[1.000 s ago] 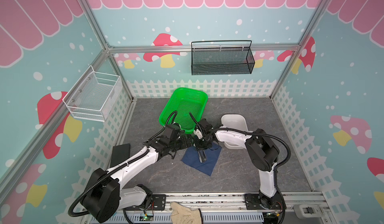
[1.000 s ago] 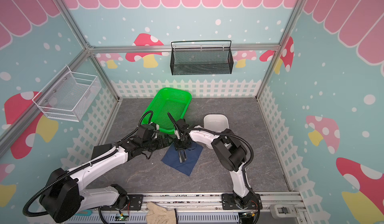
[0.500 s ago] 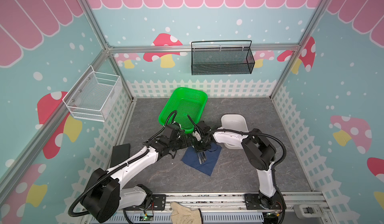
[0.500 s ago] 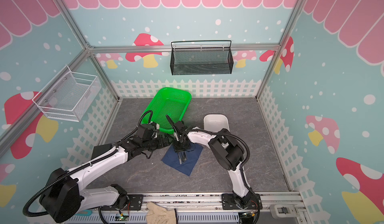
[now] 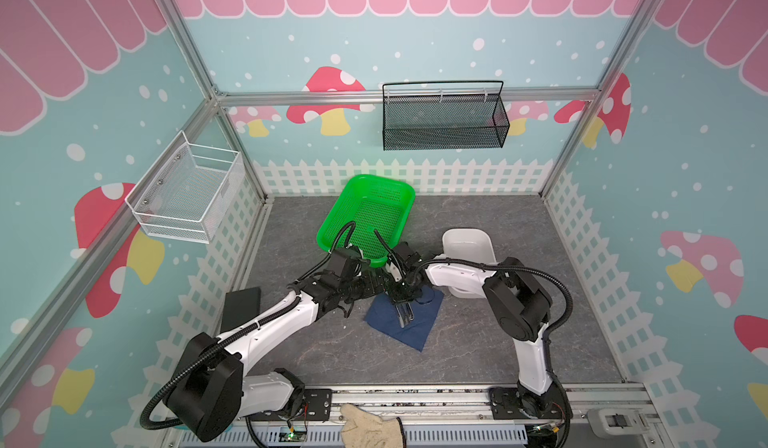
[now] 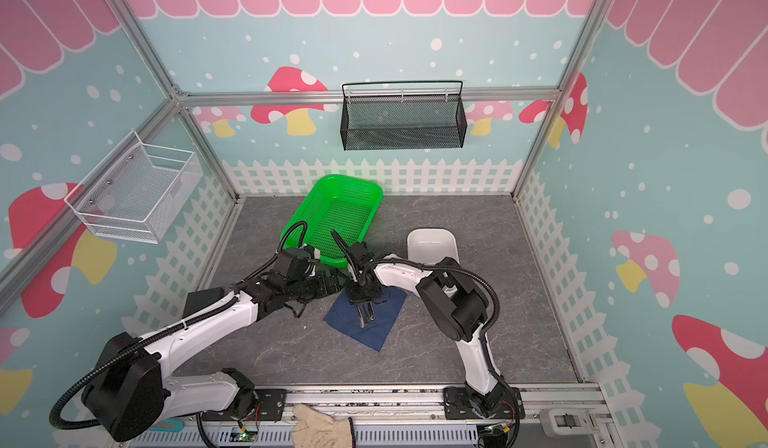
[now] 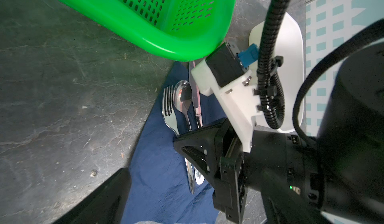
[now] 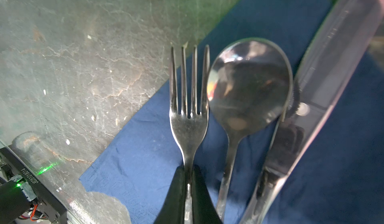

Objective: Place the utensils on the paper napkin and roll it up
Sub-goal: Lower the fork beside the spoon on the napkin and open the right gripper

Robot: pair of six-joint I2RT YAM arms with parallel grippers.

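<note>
The right tool is clamped on the handle of the fork, setting it beside the spoon and knife on the navy paper napkin. The napkin lies mid-tabletop, just near of the green basket. The left tool hovers with its fingers apart at the napkin's far-left corner. I'd say placing is almost done. Next comes letting go of the fork, then catching a napkin edge to roll.
</note>
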